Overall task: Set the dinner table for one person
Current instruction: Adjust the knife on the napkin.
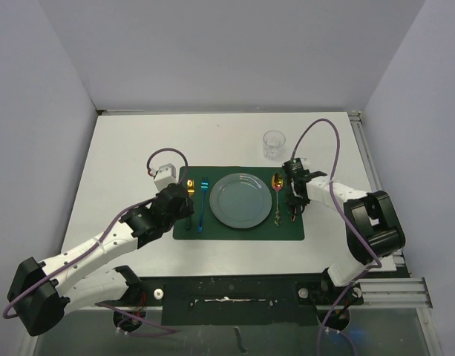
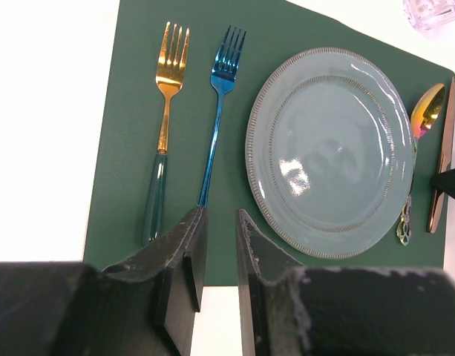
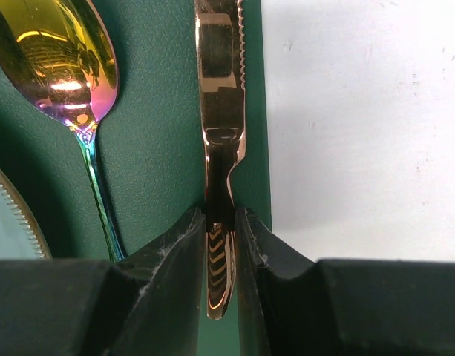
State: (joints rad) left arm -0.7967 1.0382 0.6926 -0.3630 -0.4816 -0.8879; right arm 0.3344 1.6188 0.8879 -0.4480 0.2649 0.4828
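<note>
Clamped by its handle in the right gripper: rose-gold knife, at the green placemat's right edge on the white dinner table. Likely light, stiff, slippery; best pinched mid-handle. Left gripper slightly parted, empty, beside the blue fork.

Plain pale grey walls (matte, evenly lit, without windows) close in on three sides.

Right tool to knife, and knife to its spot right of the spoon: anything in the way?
Nothing visible. The right tool has its jaws directly on the handle of the knife, nothing between. The knife lies along the right edge of the placemat, apart from the spoon, with bare mat between them.
</note>
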